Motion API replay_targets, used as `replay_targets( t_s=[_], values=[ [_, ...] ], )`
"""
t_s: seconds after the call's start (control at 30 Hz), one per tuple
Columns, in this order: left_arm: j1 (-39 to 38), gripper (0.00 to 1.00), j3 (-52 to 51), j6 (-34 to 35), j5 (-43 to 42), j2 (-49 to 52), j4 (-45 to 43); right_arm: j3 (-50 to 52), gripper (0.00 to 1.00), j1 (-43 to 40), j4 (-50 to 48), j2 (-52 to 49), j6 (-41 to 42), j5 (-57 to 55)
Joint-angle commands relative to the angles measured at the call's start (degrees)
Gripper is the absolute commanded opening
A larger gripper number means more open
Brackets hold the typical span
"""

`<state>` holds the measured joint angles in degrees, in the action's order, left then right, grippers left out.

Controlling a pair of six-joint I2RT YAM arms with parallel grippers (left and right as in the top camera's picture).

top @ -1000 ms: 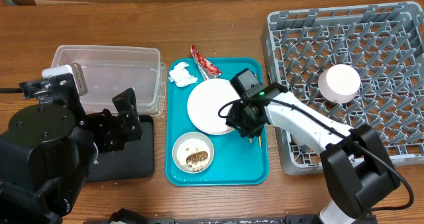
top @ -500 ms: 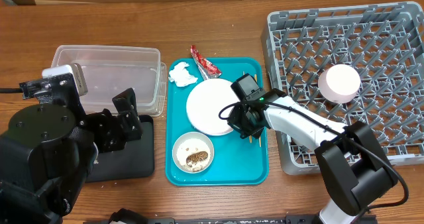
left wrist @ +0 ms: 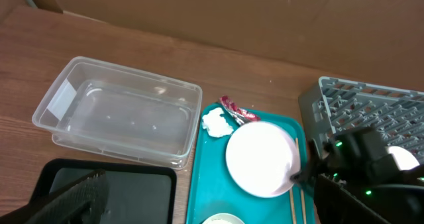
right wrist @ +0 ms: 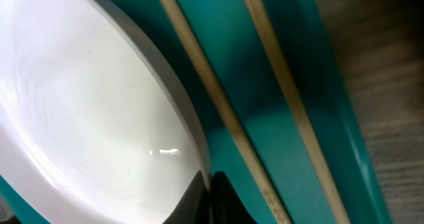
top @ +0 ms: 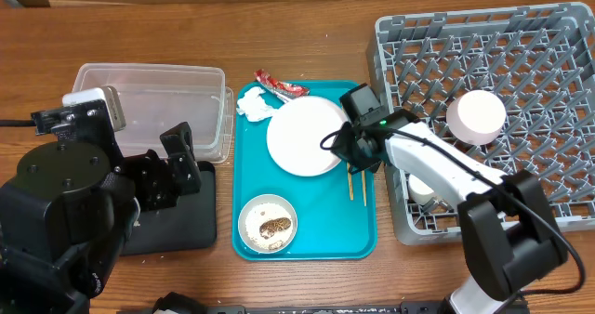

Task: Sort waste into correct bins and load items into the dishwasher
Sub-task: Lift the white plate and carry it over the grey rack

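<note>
While over the teal tray [top: 321, 240], plate [top: 303, 136] tight in right tool [top: 347, 150]; scraps [top: 275, 225] in white bowl [top: 249, 214]; left tool [top: 178, 156] unclear.

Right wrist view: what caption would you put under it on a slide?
Jaws pinch the white plate's rim beside two wooden chopsticks on a teal tray.

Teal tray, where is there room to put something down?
The bare strip of teal tray between the plate and the bowl, and the corner beside the bowl, past the chopsticks. The far end is crowded: tissue, wrapper, plate, right gripper.
</note>
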<state>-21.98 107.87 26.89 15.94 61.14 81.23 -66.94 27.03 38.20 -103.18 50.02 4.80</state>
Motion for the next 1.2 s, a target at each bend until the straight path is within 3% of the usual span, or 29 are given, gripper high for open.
replay_targets(
  t_s=[0.0,0.17,0.47,0.6,0.93,1.17],
  values=[
    [0.2,1.00,0.1,0.5,1.0,0.3,0.0,-4.4,0.04,-0.9,-0.6,6.5,-8.7,-3.0],
    [0.2,1.00,0.1,0.5,1.0,0.4,0.0,-7.5,0.04,-2.4,1.0,15.1,-14.6,-12.6],
    [0.2,1.00,0.1,0.5,1.0,0.6,0.0,-7.9,0.04,-7.8,1.9,26.4,-24.2,-54.8],
    [0.2,1.00,0.1,0.5,1.0,0.7,0.0,-7.7,0.04,-13.0,1.9,26.1,-27.8,-66.1],
    [0.2,1.00,0.1,0.5,1.0,0.7,0.0,-7.6,0.04,-31.8,0.9,20.0,-31.5,-67.8],
    [0.2,1.00,0.1,0.5,1.0,0.7,0.0,-7.6,0.04,-35.5,-0.9,13.5,-36.9,-65.5]
  ],
)
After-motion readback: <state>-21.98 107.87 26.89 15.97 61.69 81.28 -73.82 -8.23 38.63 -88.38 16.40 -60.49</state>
